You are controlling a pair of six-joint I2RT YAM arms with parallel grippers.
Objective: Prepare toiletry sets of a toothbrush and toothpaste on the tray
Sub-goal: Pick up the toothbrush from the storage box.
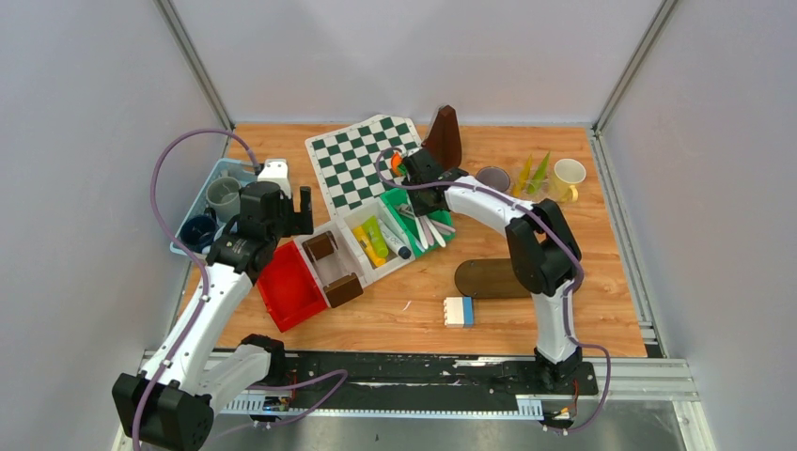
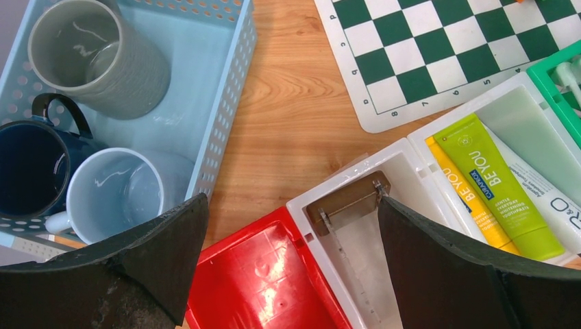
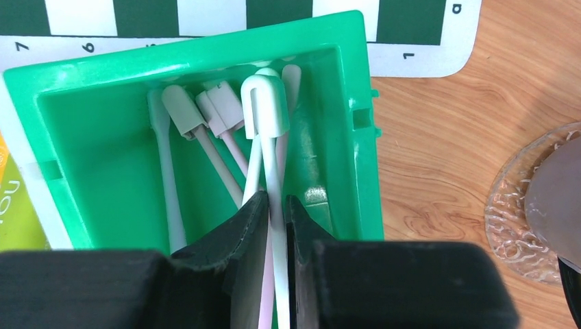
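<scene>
The toothbrush pointed straight away from the right pincer, which pinched its handle; the left pincer was spread wide.

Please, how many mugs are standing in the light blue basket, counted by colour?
grey mug: 1
dark blue mug: 1
light blue mug: 1
Total in the basket: 3
</scene>
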